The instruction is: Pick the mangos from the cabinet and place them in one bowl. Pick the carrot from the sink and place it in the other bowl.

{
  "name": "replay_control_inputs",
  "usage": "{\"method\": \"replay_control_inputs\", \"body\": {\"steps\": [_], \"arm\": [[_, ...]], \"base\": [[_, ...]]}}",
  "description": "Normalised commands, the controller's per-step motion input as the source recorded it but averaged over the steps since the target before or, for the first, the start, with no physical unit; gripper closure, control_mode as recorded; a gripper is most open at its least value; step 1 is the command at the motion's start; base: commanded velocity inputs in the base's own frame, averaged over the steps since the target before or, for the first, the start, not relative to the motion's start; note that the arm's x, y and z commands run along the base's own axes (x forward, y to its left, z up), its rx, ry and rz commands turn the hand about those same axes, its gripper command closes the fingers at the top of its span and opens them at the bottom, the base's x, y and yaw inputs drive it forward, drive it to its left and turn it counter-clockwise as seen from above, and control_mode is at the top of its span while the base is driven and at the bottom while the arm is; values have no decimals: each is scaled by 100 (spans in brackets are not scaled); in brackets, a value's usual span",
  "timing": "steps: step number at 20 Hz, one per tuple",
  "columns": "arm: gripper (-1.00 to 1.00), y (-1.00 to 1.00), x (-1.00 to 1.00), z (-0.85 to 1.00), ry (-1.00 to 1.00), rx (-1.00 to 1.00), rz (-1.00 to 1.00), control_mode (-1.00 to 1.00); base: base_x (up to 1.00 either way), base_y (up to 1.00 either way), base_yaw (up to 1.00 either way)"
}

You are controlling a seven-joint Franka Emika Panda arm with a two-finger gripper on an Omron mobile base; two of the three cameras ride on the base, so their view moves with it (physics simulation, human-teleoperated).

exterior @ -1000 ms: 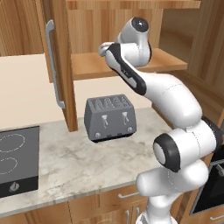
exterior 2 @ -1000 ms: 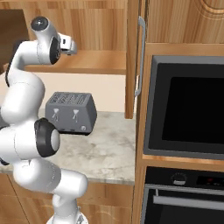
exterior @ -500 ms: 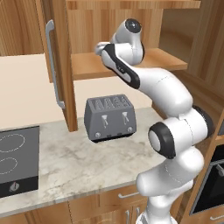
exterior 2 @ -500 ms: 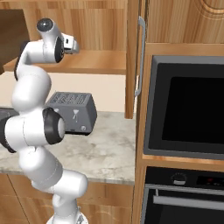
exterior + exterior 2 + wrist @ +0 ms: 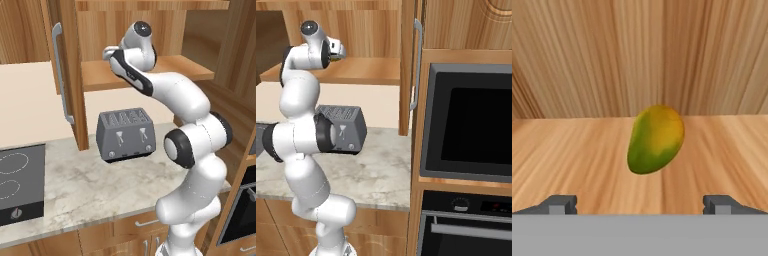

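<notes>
The claw stands wide open, gripping nothing. Just beyond it, centred between the fingertips, a mango lies on the cabinet shelf, before the wooden back wall.

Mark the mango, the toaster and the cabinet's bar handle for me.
mango [image 5: 656, 139], hand view, middle of the fruit's skin.
toaster [image 5: 126, 135], left base view, centre of its front face.
bar handle [image 5: 60, 75], left base view, midway along the silver bar.
</notes>
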Motion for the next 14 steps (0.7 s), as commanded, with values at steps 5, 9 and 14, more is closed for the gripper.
{"method": "replay_control_inputs", "body": {"steps": [5,9,14], "arm": [[-100,5,47,3,2,0,0,-100],[-100,0,46,0,1,0,-2,-100],[-100,3,19,0,0,0,0,-100]], "base": [[0,0,0],[0,0,0],[0,0,0]]}}
